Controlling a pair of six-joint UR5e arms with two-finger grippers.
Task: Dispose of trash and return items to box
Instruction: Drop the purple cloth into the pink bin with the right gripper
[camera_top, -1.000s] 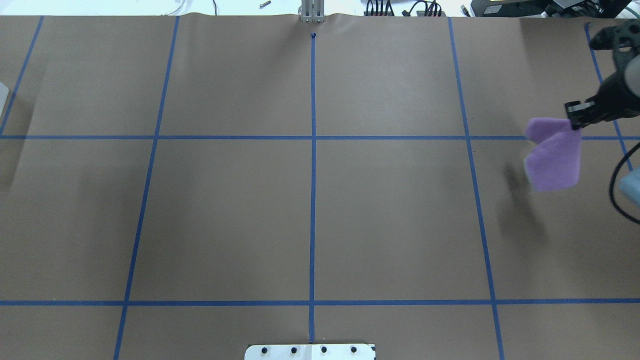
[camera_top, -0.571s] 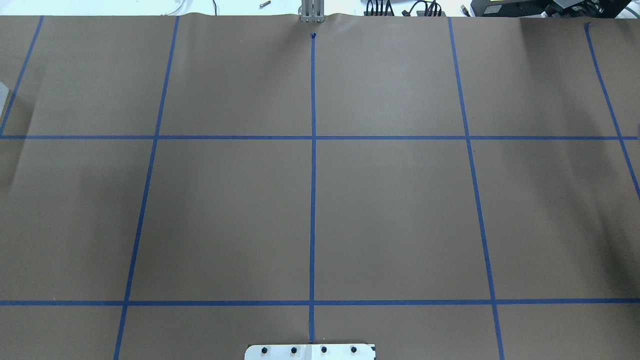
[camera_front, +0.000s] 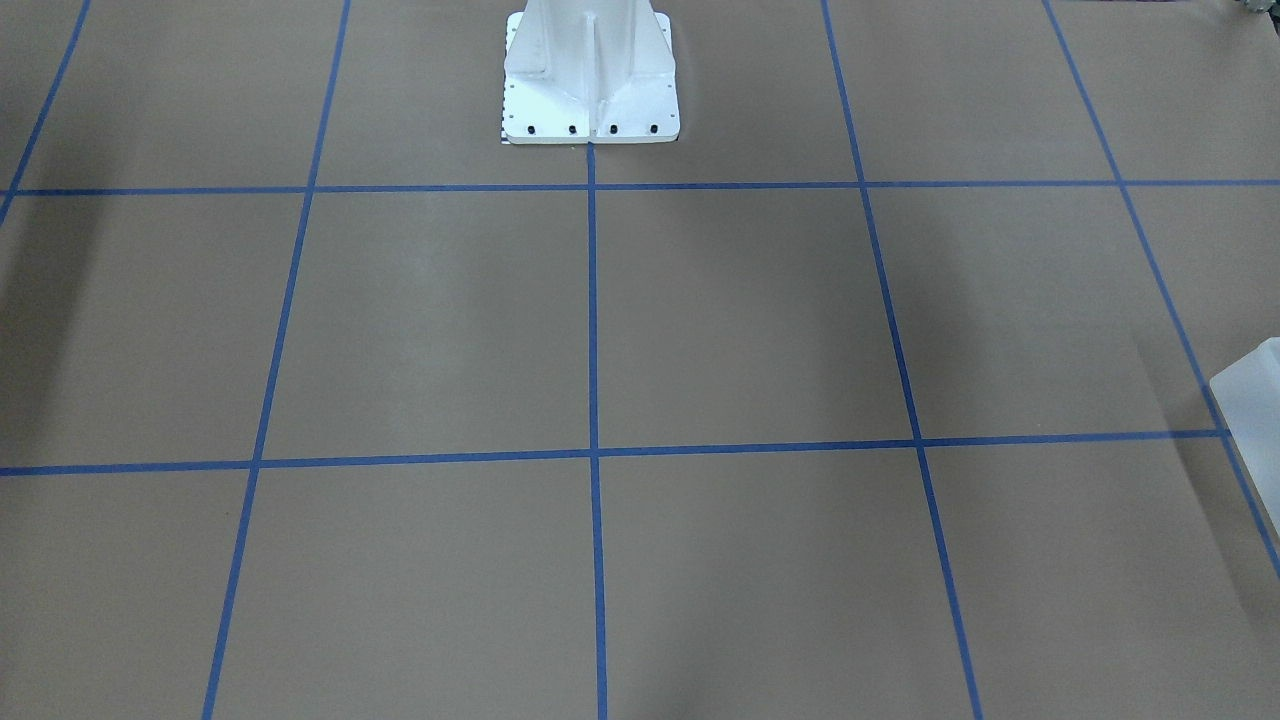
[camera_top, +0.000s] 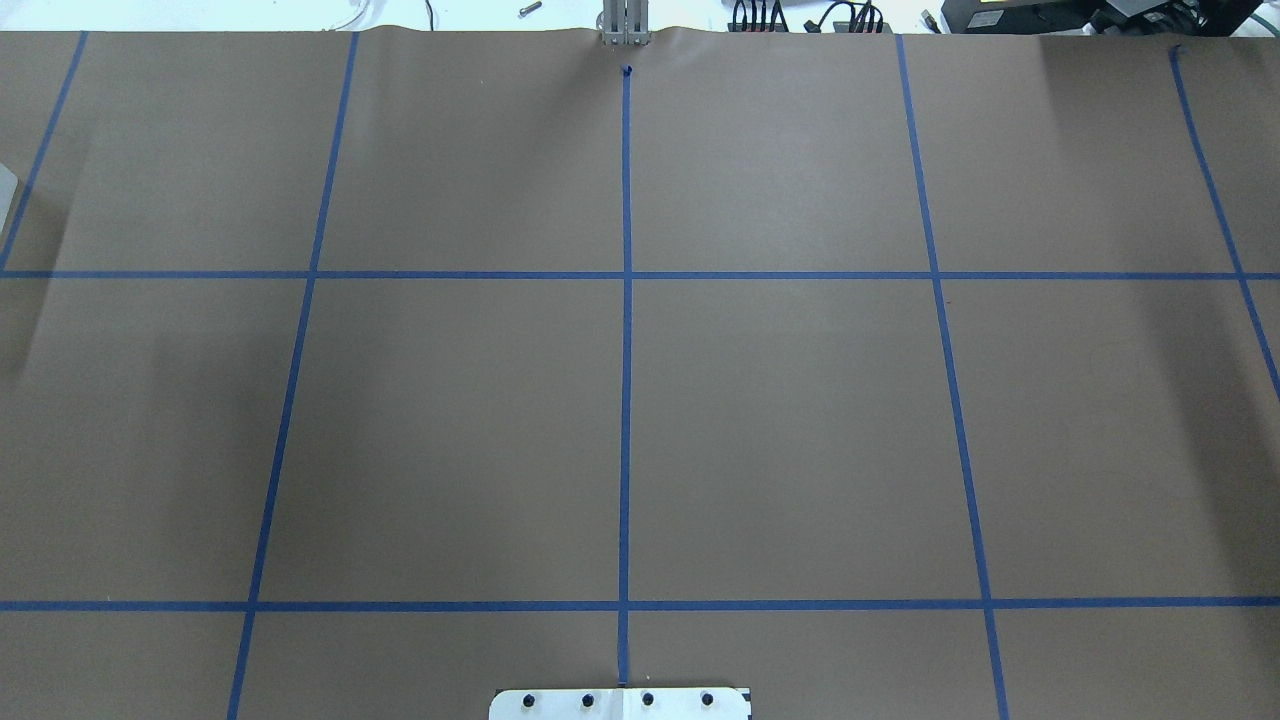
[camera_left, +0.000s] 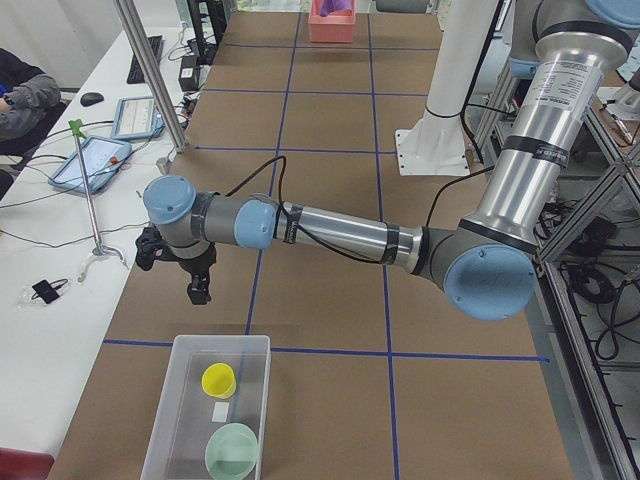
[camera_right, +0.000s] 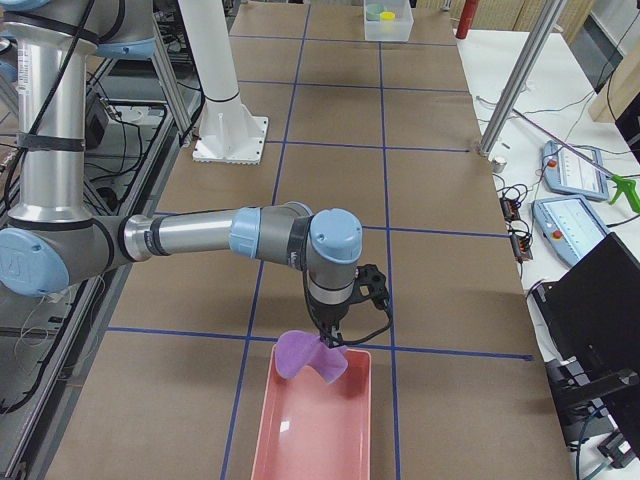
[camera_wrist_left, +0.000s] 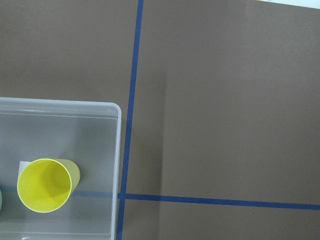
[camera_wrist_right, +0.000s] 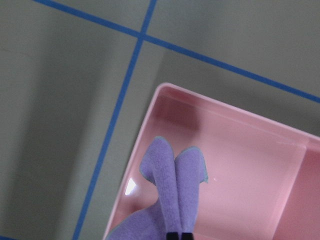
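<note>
The milky translucent box (camera_left: 178, 400) stands at the table's left end and holds a yellow cup (camera_left: 219, 379) and the mint-green bowl (camera_left: 231, 452). The left wrist view looks down on the box's corner (camera_wrist_left: 100, 107) and the cup (camera_wrist_left: 45, 184). My left gripper (camera_left: 190, 280) hangs over the table just beyond the box; I cannot tell if it is open. My right gripper (camera_right: 325, 335) is shut on a purple cloth (camera_right: 305, 357) and holds it over the end of a pink bin (camera_right: 300, 440) nearest the table's middle. The right wrist view shows the fingertips (camera_wrist_right: 172, 235) pinching the cloth (camera_wrist_right: 170, 185) above the bin (camera_wrist_right: 250, 165).
The brown paper table has blue tape grid lines. The white robot base (camera_front: 590, 70) stands at the table's middle edge. A box corner (camera_front: 1250, 410) shows at the right edge of the front view. Tablets and cables lie on a side table (camera_left: 100, 160).
In the overhead view my right gripper with the purple cloth has moved off the right edge and out of view. Nothing else on the table has changed.
</note>
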